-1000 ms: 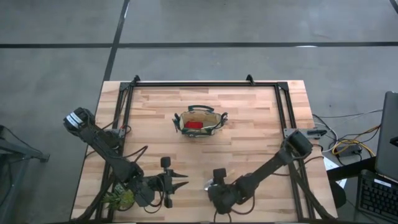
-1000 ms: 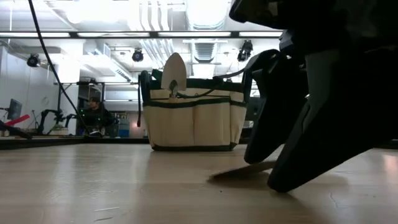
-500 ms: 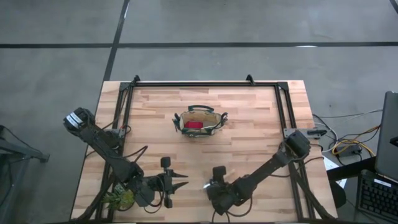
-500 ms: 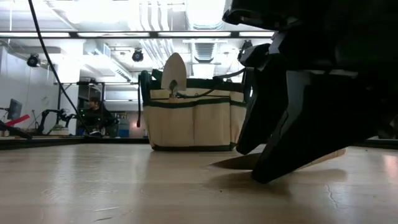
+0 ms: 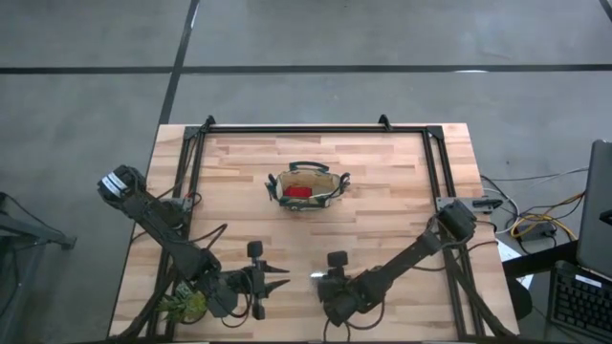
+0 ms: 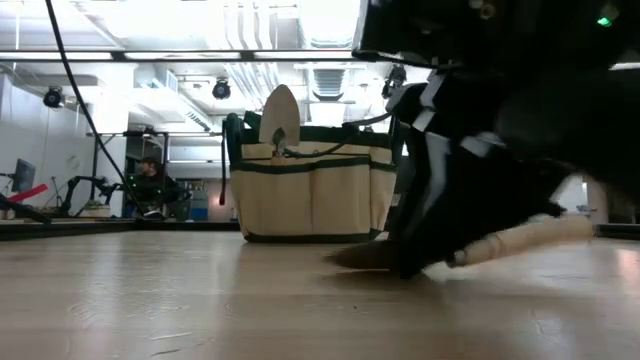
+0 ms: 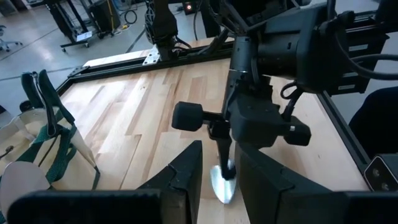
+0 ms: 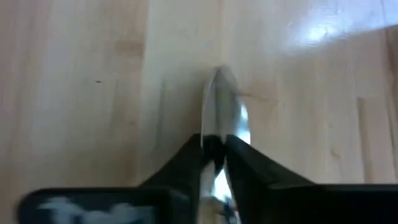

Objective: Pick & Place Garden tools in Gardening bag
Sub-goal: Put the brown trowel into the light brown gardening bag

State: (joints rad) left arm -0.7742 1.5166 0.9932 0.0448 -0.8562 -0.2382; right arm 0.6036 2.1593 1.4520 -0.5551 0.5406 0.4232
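Observation:
A silver-bladed trowel point(image 8: 222, 102) with a pale wooden handle point(image 6: 520, 240) lies near the table's front edge, and my right gripper point(image 5: 323, 281) is shut on it. My left gripper point(image 5: 285, 278) stands open just to its left, fingers pointing at it, with nothing between them. The tan gardening bag point(image 5: 306, 186) stands upright on its base at the table's middle, far side, apart from both grippers. It holds a red item point(image 5: 298, 192), and another trowel's blade point(image 6: 279, 115) sticks up out of it. My right gripper pinches the trowel between its two fingers point(image 8: 186, 158) at the rear of the blade point(image 8: 216, 146), slanting down from above and lying along the tool. The blade end point(image 6: 355, 256) is low at the table and the wooden handle slants slightly upward.
A green leafy plant point(image 5: 182, 306) lies at the near left corner beside my left arm. A black frame rail point(image 5: 306, 129) runs around the table's far part. Bare wood lies between the bag and the grippers. A person point(image 6: 150, 185) sits far behind the table.
My right gripper has shut its wide-open fingers on the trowel and shifted slightly toward the table's far side. The trowel, flat on the table before, now stands tilted with its handle raised.

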